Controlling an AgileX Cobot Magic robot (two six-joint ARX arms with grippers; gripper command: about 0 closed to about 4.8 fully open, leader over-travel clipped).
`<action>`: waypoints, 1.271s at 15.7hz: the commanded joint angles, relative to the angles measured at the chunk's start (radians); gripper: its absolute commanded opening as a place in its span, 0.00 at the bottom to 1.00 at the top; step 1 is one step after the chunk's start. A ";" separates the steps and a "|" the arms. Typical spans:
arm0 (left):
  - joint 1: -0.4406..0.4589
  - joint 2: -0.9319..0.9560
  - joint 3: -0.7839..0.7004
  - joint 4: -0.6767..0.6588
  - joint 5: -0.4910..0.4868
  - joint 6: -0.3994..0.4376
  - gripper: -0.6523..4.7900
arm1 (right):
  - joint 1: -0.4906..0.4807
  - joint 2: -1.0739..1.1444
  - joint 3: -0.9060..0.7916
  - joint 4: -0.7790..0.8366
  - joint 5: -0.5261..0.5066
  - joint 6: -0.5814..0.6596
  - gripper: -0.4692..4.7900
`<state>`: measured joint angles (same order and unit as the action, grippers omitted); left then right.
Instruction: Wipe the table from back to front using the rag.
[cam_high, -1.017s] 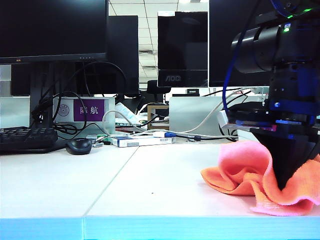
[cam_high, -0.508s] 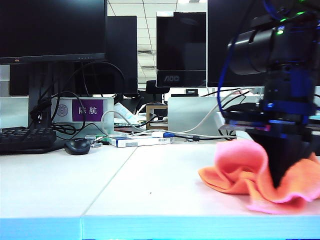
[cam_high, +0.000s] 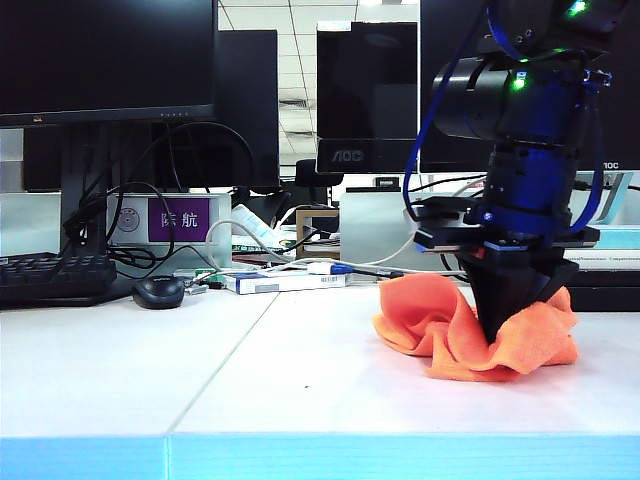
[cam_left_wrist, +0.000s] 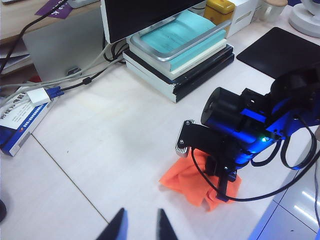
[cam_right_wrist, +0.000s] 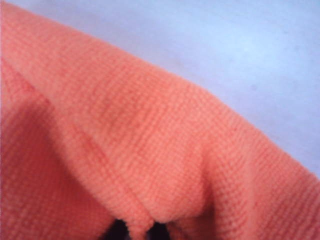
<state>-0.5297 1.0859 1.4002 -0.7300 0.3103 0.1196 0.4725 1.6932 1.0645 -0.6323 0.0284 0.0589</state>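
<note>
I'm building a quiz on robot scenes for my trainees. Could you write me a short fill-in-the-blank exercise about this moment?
1. The right gripper is shut on the crumpled ____ microfiber rag.
2. The rag rests on the wide white matte ____.
3. The left gripper hangs above the table with its jaws ____, holding nothing.
4. Left of the rag, beside the keyboard, lies a black computer ____.

Missing words: orange; table; open; mouse

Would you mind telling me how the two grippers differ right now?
The right gripper is shut on the orange rag, pressing it onto the table; the left gripper is open and holds nothing. The right one points down at the rag, while the left one hangs above bare table, apart from the rag. Both have dark fingers.
</note>
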 joint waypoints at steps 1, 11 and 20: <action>-0.001 -0.002 0.006 0.010 0.001 0.003 0.28 | -0.002 0.025 0.019 0.012 0.023 0.001 0.08; -0.001 -0.002 0.006 -0.017 0.001 0.003 0.28 | -0.043 0.166 0.185 0.004 0.020 0.010 0.08; -0.001 -0.002 0.006 -0.017 0.005 0.003 0.28 | -0.109 0.217 0.318 -0.032 0.018 0.011 0.08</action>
<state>-0.5297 1.0863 1.4002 -0.7555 0.3115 0.1200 0.3641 1.8988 1.3609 -0.6540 0.0441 0.0708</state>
